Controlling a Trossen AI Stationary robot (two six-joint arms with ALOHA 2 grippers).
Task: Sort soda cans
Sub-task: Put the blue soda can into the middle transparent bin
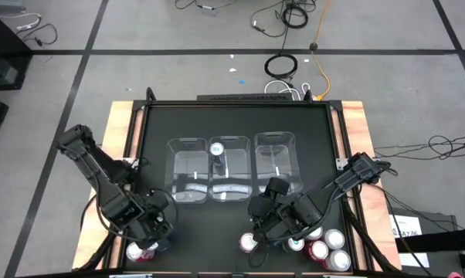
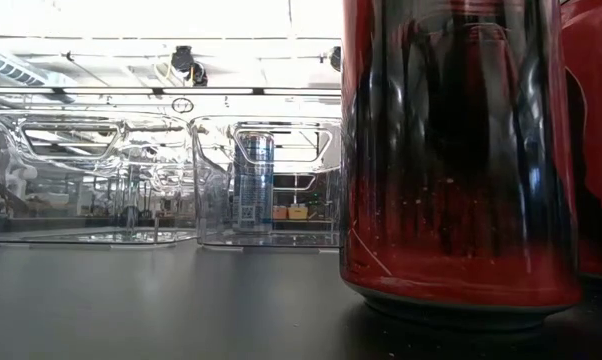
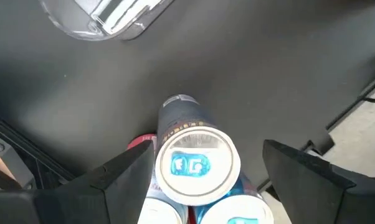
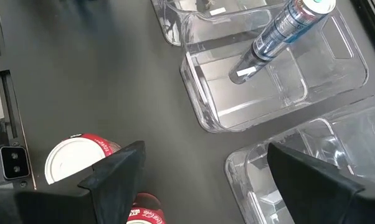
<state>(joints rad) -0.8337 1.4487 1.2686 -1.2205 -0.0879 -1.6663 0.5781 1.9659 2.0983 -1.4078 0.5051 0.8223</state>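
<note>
At the table's near edge, my left gripper (image 1: pixel 149 235) hung open over a tight cluster of cans (image 1: pixel 140 251); closing could topple neighbours. My right gripper (image 1: pixel 273 224) gaped empty beside red cans (image 1: pixel 325 249), one blue can (image 1: pixel 216 149) already binned.

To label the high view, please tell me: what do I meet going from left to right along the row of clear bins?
Left clear bin → middle clear bin, holding one upright blue can → right clear bin.
</note>
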